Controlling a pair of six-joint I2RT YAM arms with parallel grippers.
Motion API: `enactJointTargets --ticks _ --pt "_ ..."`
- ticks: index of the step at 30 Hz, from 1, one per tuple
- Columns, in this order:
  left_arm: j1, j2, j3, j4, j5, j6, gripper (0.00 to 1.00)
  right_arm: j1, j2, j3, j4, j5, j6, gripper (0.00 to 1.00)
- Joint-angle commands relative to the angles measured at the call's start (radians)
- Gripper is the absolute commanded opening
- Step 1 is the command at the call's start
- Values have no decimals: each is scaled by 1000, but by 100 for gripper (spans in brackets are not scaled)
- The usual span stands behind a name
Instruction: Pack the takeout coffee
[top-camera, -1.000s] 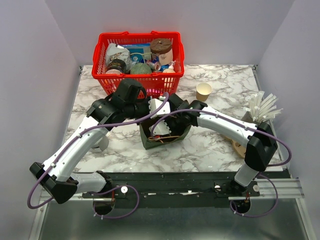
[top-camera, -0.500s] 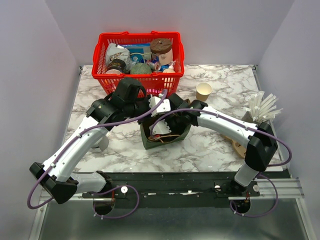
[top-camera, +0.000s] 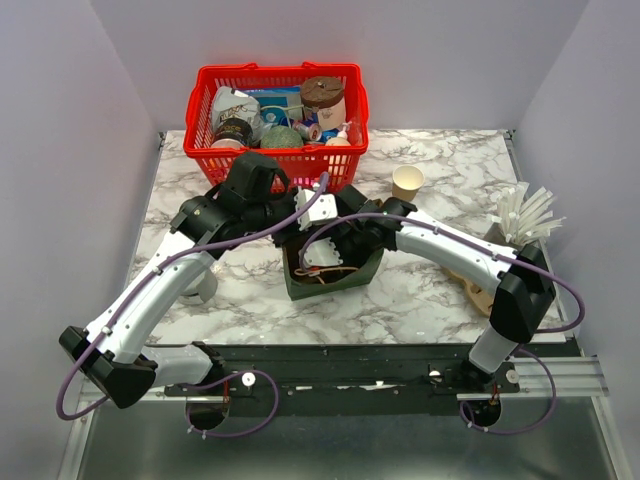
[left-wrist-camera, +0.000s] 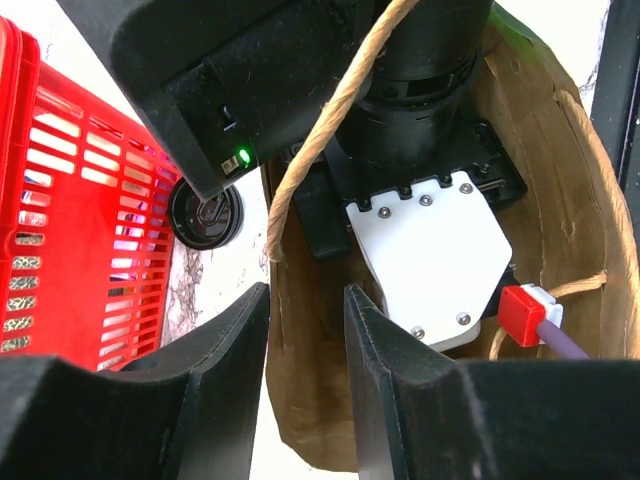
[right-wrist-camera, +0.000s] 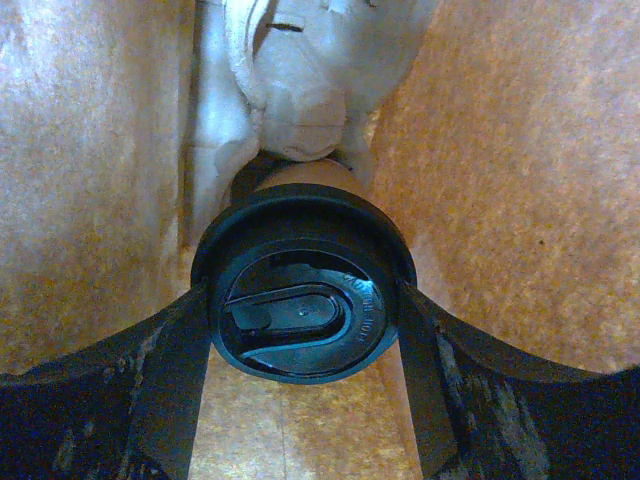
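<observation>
Takeout coffee (right-wrist-camera: 300, 310): black-lidded cup inside paper bag (left-wrist-camera: 570, 230) at desk (top-camera: 420, 290) centre, clasped at lid by right fingers (right-wrist-camera: 170, 380). Left fingers (left-wrist-camera: 400, 400) narrowly parted, bag rim between them.

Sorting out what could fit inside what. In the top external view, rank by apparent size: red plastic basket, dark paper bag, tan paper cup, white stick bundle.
1. red plastic mesh basket
2. dark open paper bag, partly hidden by the arms
3. bundle of white sticks
4. small tan paper cup
</observation>
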Motion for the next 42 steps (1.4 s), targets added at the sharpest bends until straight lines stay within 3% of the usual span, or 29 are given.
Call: enactJointTargets --ticks 1,18,19,36,42 --pt "9 -9 -13 12 58 -5 45 -10 -18 33 -61 -65 50 71" --pt "38 1 -30 52 55 -32 46 -16 -18 124 -116 -101 124 80" --pt "39 0 -30 52 55 -34 46 -16 -19 136 -118 -106 127 85" --pt "42 -17 -50 78 40 -55 48 -16 -67 216 -170 -150 150 87" --pt "55 -23 -67 125 35 -118 49 -16 -99 208 -89 -132 199 87"
